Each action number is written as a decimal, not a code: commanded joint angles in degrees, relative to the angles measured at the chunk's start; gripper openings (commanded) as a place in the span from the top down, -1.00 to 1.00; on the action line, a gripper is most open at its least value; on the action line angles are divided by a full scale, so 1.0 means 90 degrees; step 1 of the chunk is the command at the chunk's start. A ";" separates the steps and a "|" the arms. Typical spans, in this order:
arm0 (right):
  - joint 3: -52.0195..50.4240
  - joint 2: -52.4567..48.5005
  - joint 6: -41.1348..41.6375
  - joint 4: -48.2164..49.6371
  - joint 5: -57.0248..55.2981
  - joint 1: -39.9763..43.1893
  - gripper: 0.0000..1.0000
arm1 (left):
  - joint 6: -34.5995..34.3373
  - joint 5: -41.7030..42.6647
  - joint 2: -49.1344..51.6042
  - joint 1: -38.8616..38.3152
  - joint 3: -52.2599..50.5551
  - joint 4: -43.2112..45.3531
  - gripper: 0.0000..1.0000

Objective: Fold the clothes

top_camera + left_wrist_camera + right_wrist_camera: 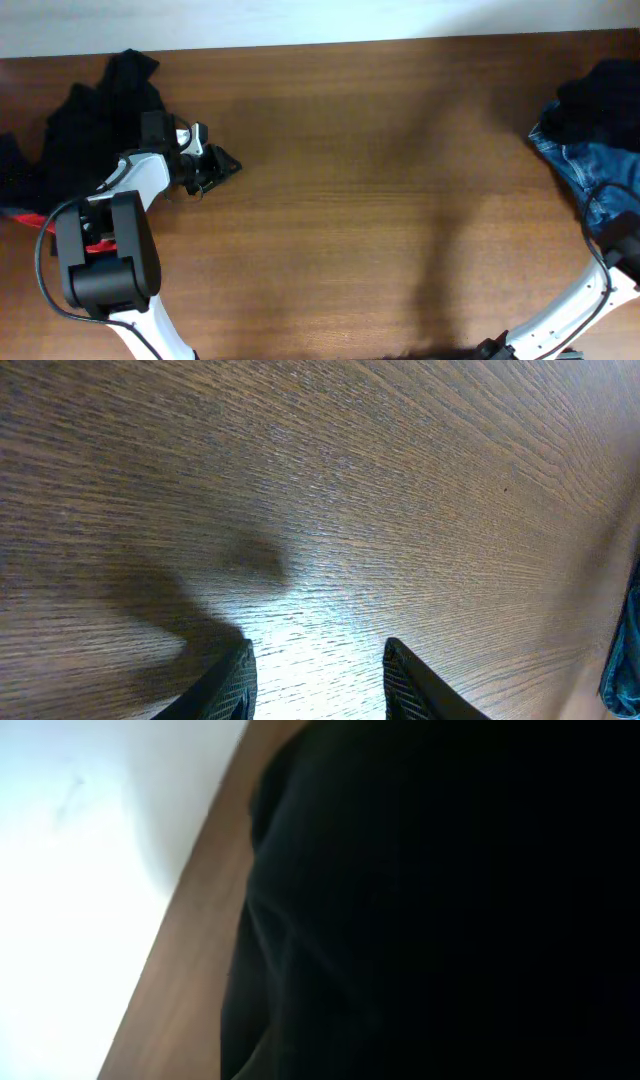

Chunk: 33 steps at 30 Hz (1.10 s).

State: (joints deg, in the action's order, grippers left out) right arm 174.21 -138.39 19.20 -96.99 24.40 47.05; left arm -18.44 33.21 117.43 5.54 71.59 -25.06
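- The left gripper (pixel 318 660) hovers over bare table (pixel 380 200) near the left edge. Its fingers (pixel 232 685) stand apart with nothing between them.
- It points toward the middle of the table, so the black pile (pixel 100 120) at the left edge lies behind it, away from the fingertips. To my eye it must turn back before it can take hold.
- A red-edged piece (pixel 18 214) peeks out at the left edge, mostly cut off.
- The jeans (pixel 600 170) lie at the right edge, with a black garment (pixel 600 95) just beyond them toward the far right corner.
- The right arm (pixel 570 310) is the nearer to these.
- The right gripper's fingers are hidden; they are closed, but whether on cloth I cannot tell.
- Dark fabric (pixel 450 900) fills most of the right wrist view, its folds unreadable.
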 commanded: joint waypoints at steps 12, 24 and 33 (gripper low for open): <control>-0.2256 0.0359 0.1093 -0.0034 -0.1494 0.0896 0.92 | -0.0063 -0.0359 0.0090 -0.0032 -0.0112 -0.0119 0.17; -0.3529 0.0359 0.1086 0.0151 -0.2164 0.1287 0.34 | -0.0063 -0.0454 0.0090 -0.0032 -0.0112 -0.0119 0.17; -0.3696 0.0359 0.0984 0.0187 -0.2042 0.1287 -0.98 | -0.0063 -0.0503 0.0090 -0.0032 -0.0112 -0.0121 0.17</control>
State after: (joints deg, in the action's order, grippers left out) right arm 141.12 -137.29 28.47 -95.61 5.82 58.52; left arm -18.44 32.73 117.32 5.43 71.57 -25.06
